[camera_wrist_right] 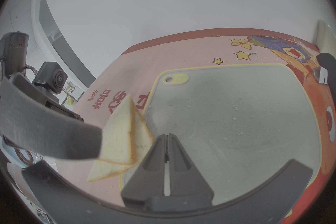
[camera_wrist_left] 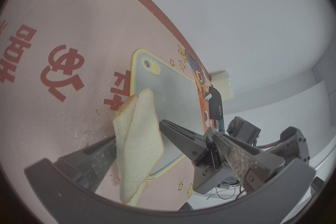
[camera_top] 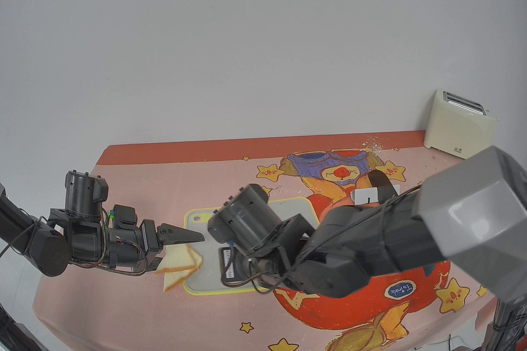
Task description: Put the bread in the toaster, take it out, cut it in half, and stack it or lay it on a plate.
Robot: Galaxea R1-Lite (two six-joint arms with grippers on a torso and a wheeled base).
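Bread halves (camera_wrist_left: 138,144) between spread fingers (camera_wrist_left: 241,160) of left end effector (camera_wrist_left: 164,139)

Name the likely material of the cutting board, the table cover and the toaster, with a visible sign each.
Grey, yellow-rimmed cutting board: probably plastic; matt, moulded rim and hanging hole.
Pink cartoon-printed table cover: likely fabric or vinyl; it drapes over the edge.
Cream boxy toaster: seemingly smooth plastic, metal-looking slots.

Bread (camera_wrist_left: 138,140) — cut, two triangles together
Tilted up at the board's (camera_wrist_left: 175,95) corner — toaster (camera_top: 458,130) far right.
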